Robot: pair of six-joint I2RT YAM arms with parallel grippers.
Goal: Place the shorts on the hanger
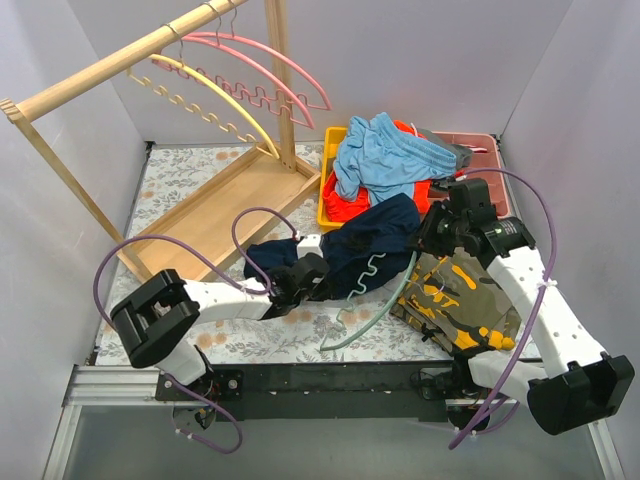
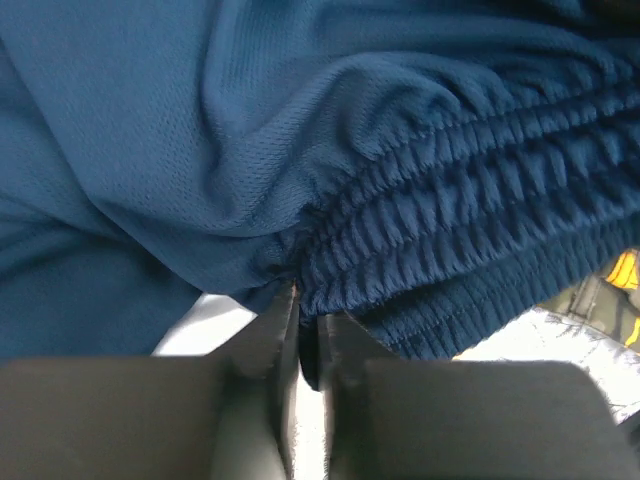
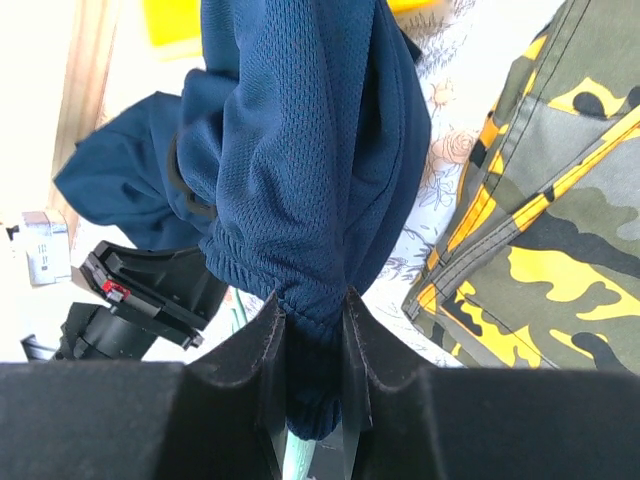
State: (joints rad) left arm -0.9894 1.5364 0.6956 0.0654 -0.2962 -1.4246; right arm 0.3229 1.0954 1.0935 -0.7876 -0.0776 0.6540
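**Both grippers hold the navy shorts over the green hanger**

The shorts (image 1: 355, 245) are bunched in the middle, between the two arms, their right end held up off the table, just in front of the yellow bin (image 1: 331, 180). The hanger (image 1: 380, 320) is tilted with them. Its wavy bar shows pale against the dark cloth, and its arch curves down toward the table on the near side.

The left gripper (image 1: 300, 278) is at the near edge of the shorts. In its wrist view the fingers are almost together, with a fold of cloth beside the gathered elastic waist pinched between them. The right gripper (image 1: 432, 228) is at the right end. Its fingers are clamped on a thick bunch of the cloth at a hem, and a pale green piece of the hanger shows just below that bunch.

A camouflage garment (image 1: 460, 300) with yellow patches lies beside the shorts, under the right arm. Light blue shorts (image 1: 385, 155) are heaped in the bin on top of something orange. At the far left stands a wooden rack (image 1: 130, 60) with pink hangers (image 1: 270, 70) and a yellow hanger (image 1: 215, 95) on its rail.
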